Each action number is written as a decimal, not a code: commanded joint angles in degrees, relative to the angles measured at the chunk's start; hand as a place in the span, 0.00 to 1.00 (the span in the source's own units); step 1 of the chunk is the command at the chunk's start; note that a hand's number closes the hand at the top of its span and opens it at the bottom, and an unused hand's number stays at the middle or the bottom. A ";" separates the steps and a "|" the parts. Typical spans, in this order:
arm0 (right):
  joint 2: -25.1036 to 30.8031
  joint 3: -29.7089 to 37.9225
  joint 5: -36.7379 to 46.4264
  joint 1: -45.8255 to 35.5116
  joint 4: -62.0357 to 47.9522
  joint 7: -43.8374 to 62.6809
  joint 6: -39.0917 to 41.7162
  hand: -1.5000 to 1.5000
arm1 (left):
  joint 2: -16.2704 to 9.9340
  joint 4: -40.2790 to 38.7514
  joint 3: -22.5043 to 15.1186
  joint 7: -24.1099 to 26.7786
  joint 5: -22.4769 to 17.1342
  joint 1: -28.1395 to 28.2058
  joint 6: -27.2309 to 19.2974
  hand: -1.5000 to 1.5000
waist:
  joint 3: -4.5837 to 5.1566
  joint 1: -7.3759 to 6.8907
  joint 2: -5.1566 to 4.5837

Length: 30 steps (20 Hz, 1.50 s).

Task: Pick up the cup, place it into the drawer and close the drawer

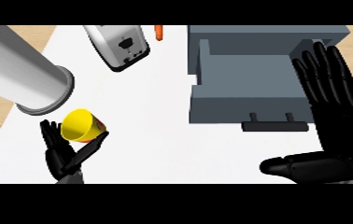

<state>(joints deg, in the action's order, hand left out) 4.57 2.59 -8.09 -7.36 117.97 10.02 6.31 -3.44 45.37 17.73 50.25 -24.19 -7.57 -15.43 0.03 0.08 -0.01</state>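
Your left hand (67,149) was still open round the yellow cup (81,124), so the pick looked unfinished. The open drawer (228,104) sat well to its right, beside your right hand (324,85), fingers straight, holding nothing. 3 steps remained: grasping, placing, closing.

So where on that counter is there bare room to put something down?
The widest bare patch is the white counter between the yellow cup by the left hand and the grey drawer. The open drawer's inside also looks bare. It is crowded at upper left, with the metal cylinder and toaster, and the right hand covers the drawer's right side.
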 commanded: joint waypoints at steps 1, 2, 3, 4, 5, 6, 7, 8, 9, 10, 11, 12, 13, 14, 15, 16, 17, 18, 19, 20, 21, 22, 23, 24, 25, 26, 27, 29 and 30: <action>-0.11 -0.28 0.48 3.41 0.96 -2.68 1.34 0.00 | 0.47 7.30 -1.99 -4.72 -0.85 1.54 -1.60 0.00 | -0.04 -0.11 0.07; 1.08 0.86 -1.52 -2.55 1.36 3.69 -0.19 0.00 | -1.52 -5.05 1.26 1.22 -2.11 -3.05 3.64 0.00 | 0.00 0.05 -0.02; 0.13 -0.35 0.14 2.05 2.52 1.05 0.26 0.00 | 0.81 4.77 -1.03 -2.39 -2.32 1.27 0.85 0.00 | -0.03 -0.09 0.06; 1.18 1.61 -2.83 0.37 0.40 1.16 1.74 0.00 | -1.42 2.12 0.16 -3.26 -2.78 -1.66 0.96 0.00 | -0.02 -0.04 0.02; -0.28 -0.38 -0.01 0.91 -0.18 -1.16 0.74 0.00 | -1.32 -7.12 1.71 2.97 -3.34 -3.48 6.05 0.00 | 0.00 0.09 -0.04; -1.36 -2.34 1.88 3.24 3.36 0.24 -0.62 0.00 | -1.84 -6.20 1.77 2.22 -3.96 -3.26 7.40 0.00 | 0.00 0.14 -0.01; -1.24 -2.69 1.54 3.45 3.13 -0.24 0.18 0.00 | -0.96 -7.37 1.27 2.75 -3.50 -6.07 6.41 0.00 | 0.01 0.22 -0.03; -0.10 -0.56 -1.12 4.36 4.87 0.93 1.06 0.00 | -0.23 -8.05 0.65 2.34 -3.50 -6.49 7.66 0.00 | 0.01 0.36 -0.02; -0.01 -1.57 -0.49 3.52 6.61 3.67 0.27 0.00 | -2.30 -12.93 2.36 5.42 -4.30 -7.20 12.53 0.00 | 0.05 0.49 -0.08; -1.03 -1.52 0.97 1.43 1.91 -0.21 -0.19 0.00 | -1.61 -9.08 1.11 4.33 -4.35 -5.11 12.59 0.00 | 0.00 0.05 -0.04; -0.92 -1.22 0.00 3.67 2.31 -0.64 0.73 0.00 | -2.68 -14.36 2.62 5.83 -4.94 -8.92 14.04 0.00 | 0.03 0.34 -0.10; -1.16 -1.28 0.33 3.60 2.47 -1.08 0.47 0.00 | -2.44 -13.70 2.32 5.08 -4.95 -10.05 11.77 0.00 | 0.01 0.22 -0.05; 0.55 -0.32 -1.75 0.44 5.39 4.70 0.10 0.00 | -3.43 -20.30 3.48 10.17 -4.49 -10.98 17.26 0.00 | 0.09 0.69 -0.22; -1.35 -2.98 2.88 0.35 2.50 2.20 -1.61 0.00 | -2.02 -15.61 2.31 6.99 -5.07 -10.60 14.59 1.00 | 0.02 0.16 -0.07; -0.69 -1.55 0.15 3.95 5.77 2.39 -0.15 0.00 | -0.15 -14.55 0.90 8.99 -4.12 -8.83 15.60 1.00 | 0.01 0.26 -0.02; 0.53 -0.46 0.00 2.89 3.55 1.49 1.08 0.00 | -1.54 -15.45 1.11 9.69 -4.20 -8.38 17.72 1.00 | 0.01 0.18 -0.04; 0.57 0.65 -1.87 4.26 4.01 0.16 2.01 0.00 | -4.25 -19.69 2.91 9.54 -4.98 -12.28 19.35 1.00 | 0.03 0.47 -0.13; -0.25 0.21 -0.60 -0.76 1.79 2.07 -0.58 0.00 | -4.60 -17.78 1.99 9.75 -4.57 -9.98 21.21 1.00 | 0.02 0.13 -0.10; 0.55 0.04 -0.39 -1.19 2.55 3.27 -0.24 0.00 | -0.48 -15.09 0.41 13.87 -2.86 -9.14 16.12 1.00 | 0.00 0.04 -0.03; -0.10 -0.15 -1.52 4.68 6.94 2.65 0.54 0.00 | -1.40 -18.20 1.25 16.40 -2.81 -8.46 17.92 1.00 | 0.02 0.37 -0.04; 1.01 1.34 -2.32 4.72 2.23 -1.76 3.34 0.00 | -4.06 -21.88 2.83 16.21 -3.21 -11.77 18.73 1.00 | 0.03 0.52 -0.17; -1.65 -2.29 2.16 -1.33 -0.35 0.68 -1.29 0.00 | -3.33 -18.24 1.86 13.23 -2.42 -12.56 12.50 1.00 | 0.01 0.03 -0.11; 2.35 3.43 -3.48 0.05 1.86 2.56 1.74 0.00 | -4.84 -16.45 2.39 12.90 -3.09 -12.06 14.14 1.00 | -0.01 0.15 -0.04; 0.50 1.22 -1.39 2.95 2.71 0.33 1.24 0.00 | -3.69 -13.99 2.60 13.10 -3.52 -11.37 11.78 1.00 | -0.03 0.04 0.04; 0.29 0.49 -1.47 3.31 7.26 3.65 0.00 0.00 | -4.16 -15.01 0.63 12.71 -1.76 -10.91 14.48 1.00 | -0.01 0.20 0.03; -0.43 0.36 -0.05 0.83 2.58 0.57 -0.35 0.00 | -4.12 -17.37 -0.43 14.21 -0.47 -11.80 17.90 1.00 | 0.01 0.22 -0.09; 0.45 0.22 -0.74 -0.09 3.81 3.71 -0.35 0.00 | -5.01 -17.16 -3.34 11.91 1.86 -11.27 21.25 1.00 | 0.04 0.33 -0.09; 1.36 0.45 -0.95 0.70 4.13 3.28 0.84 0.00 | -4.28 -15.41 -7.39 9.13 4.36 -11.83 24.48 1.00 | 0.01 0.43 0.01; 1.19 0.54 -1.16 0.73 3.87 3.95 0.50 0.00 | -5.44 -15.09 -9.08 9.27 5.58 -10.28 28.38 1.00 | 0.01 0.30 0.02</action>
<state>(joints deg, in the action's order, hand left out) 5.28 3.06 -9.08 -6.17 121.71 12.72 6.78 -7.78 29.64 13.87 58.76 -22.58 -18.63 4.93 0.03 0.36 -0.02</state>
